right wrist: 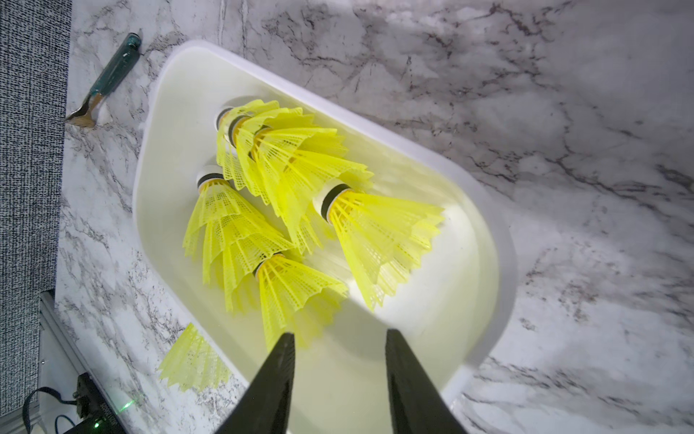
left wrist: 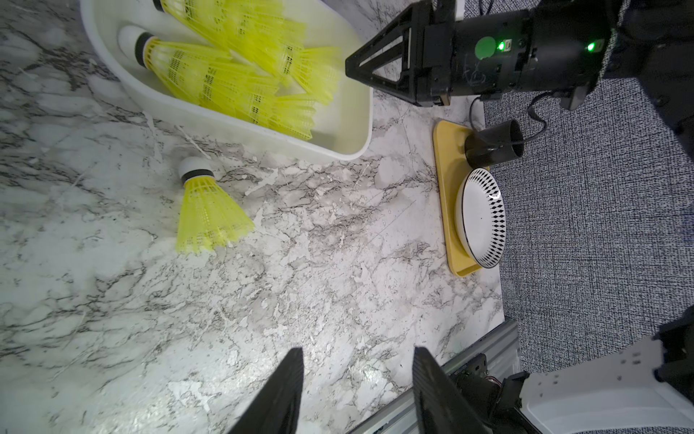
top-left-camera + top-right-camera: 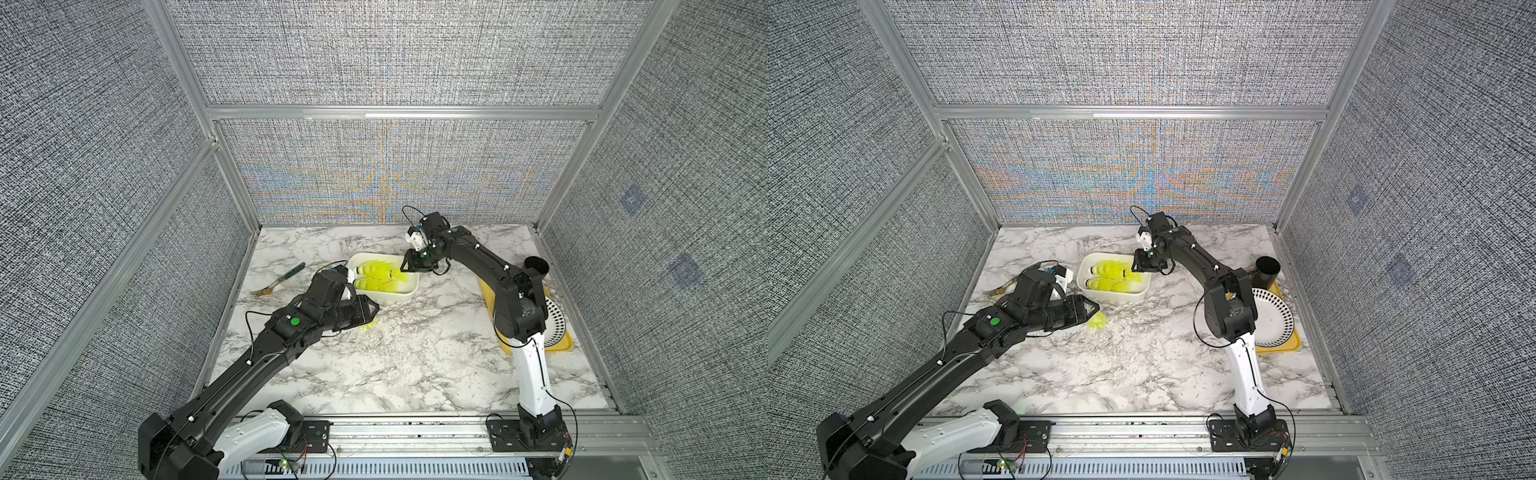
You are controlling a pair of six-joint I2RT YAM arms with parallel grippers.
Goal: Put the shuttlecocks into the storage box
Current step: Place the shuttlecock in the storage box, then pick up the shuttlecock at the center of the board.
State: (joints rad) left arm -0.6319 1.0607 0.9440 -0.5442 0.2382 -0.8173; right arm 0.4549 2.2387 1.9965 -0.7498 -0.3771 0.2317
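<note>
The right hand hangs over one short end of the storage box, jaws parted with nothing between them and free room inside the rim on either side. Ahead of it the shuttlecocks lie on their sides in two nested rows along the box's length. Their white caps are at the end far from this hand and their skirts flare back toward it; one more lies on top, pointing much the same way. The left hand is also part open and empty, over the marble surface outside the box's long wall. A loose shuttlecock lies ahead of its fingertips and off to one side, just beside that wall, cap toward the box and skirt away. Bare surface runs from this hand to the yellow tray. In a top view the left hand hides most of that shuttlecock, while the left wrist view shows it whole. The fork beyond the box's far end shows in the right wrist view, not the left.
</note>
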